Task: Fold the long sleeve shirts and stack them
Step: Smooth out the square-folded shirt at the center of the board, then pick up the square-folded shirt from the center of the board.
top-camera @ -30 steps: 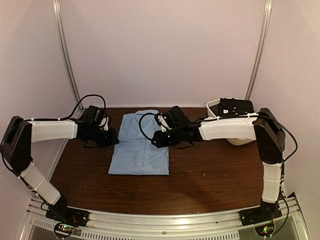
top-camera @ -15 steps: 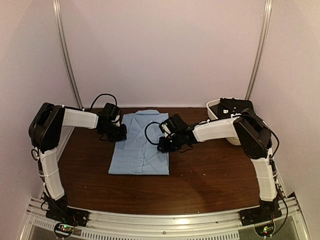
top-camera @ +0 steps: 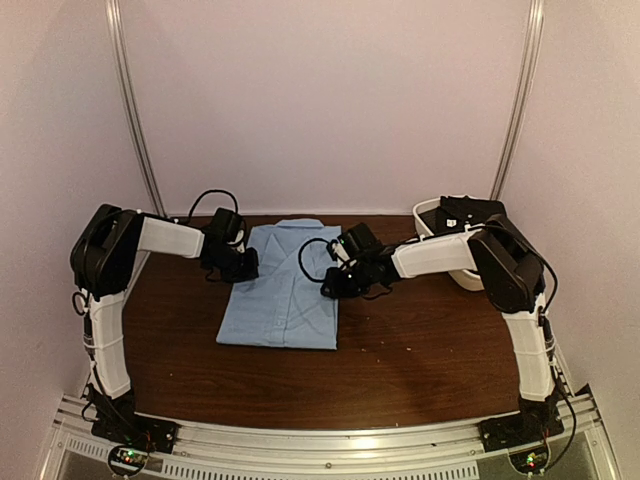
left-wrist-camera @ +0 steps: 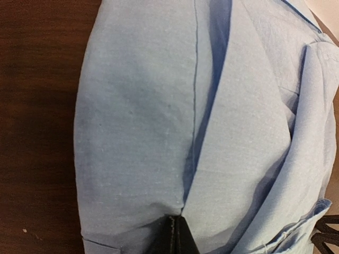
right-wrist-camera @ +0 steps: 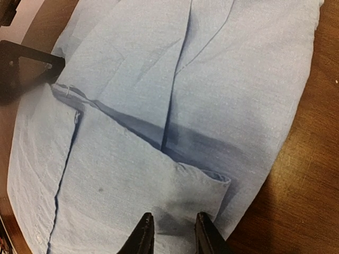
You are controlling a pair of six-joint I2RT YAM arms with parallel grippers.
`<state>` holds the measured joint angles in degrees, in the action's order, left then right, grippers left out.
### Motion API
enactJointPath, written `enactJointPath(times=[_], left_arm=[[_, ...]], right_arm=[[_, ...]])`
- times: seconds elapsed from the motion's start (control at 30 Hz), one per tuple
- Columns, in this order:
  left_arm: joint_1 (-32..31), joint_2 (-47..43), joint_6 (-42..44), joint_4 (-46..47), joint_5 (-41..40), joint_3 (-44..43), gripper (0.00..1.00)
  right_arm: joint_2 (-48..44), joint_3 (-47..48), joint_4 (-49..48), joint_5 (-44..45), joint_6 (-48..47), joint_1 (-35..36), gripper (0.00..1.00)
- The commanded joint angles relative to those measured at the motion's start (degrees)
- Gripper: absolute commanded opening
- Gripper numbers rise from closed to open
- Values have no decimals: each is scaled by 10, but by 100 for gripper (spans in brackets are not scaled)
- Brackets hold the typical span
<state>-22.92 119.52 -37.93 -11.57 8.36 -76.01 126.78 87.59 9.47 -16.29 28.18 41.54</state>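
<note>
Shirt [top-camera: 282, 290] lay folded; left gripper [left-wrist-camera: 176, 238] clamped one edge, right gripper [right-wrist-camera: 172, 233] straddled the other part-open, probably to lift evenly.

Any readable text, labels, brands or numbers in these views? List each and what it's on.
None can be read.
The blue shirt shows no tag or print in any view.
The dark item in the white tub has small pale marks, too small to read.

The light blue shirt [left-wrist-camera: 159, 132] ran off the left wrist view at twelve and three o'clock, the left gripper [left-wrist-camera: 177, 236] was cut off at six, and the right arm [top-camera: 440, 256] hid much of the white tub [top-camera: 425, 214].
</note>
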Motion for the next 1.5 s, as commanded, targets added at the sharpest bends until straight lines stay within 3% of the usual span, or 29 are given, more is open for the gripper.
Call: enactJointPath(times=[0.0,0.2,0.5,0.97,1.47], left_arm=[[-12,-19,-15,-19,0,30,2],[-18,-61,-25,-30,-28,33,7],[-17,-133,-16,-68,-107,13,28],[-17,-188,-21,-39,-99,123,26],[-17,-85,2,8,-57,99,22]], right_arm=[[2,-9,22,21,-15,-12,29],[-28,-13,30,25,-19,-25,29],[-58,10,29,19,-23,-16,30],[43,116,33,-22,-19,-16,29],[55,73,24,-16,-1,-49,28]])
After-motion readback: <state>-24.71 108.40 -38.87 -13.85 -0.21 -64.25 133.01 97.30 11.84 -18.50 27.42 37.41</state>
